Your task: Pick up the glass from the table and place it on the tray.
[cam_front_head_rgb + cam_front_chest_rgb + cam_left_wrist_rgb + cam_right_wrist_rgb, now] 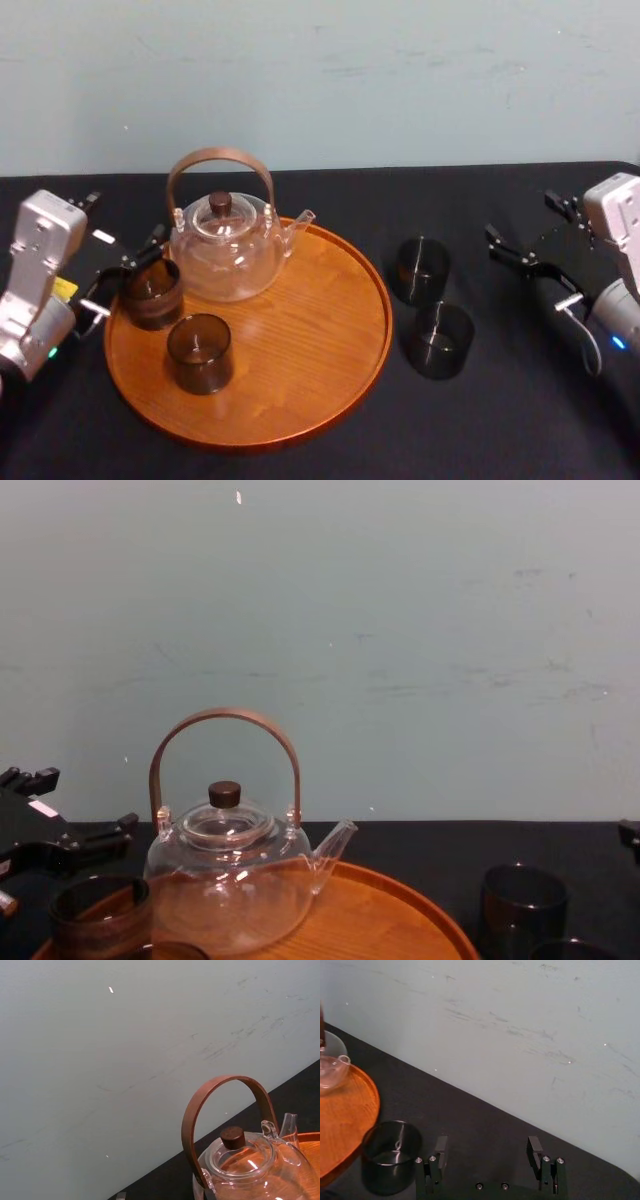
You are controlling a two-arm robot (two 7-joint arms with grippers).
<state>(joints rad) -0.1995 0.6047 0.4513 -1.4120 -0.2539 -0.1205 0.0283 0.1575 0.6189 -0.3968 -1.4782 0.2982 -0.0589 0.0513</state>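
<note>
The dark glass (pixel 420 268) at centre right looks light, stiff, slick and breakable, so the right gripper (pixel 487 1144), fingers apart, should squeeze its sidewall gently.

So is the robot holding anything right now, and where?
Cannot be told for sure: the left gripper sits at the side of a dark glass on the tray. The right gripper is open, empty.

Glass teapot (pixel 248 1166) on orange tray (pixel 313 1137)
</note>
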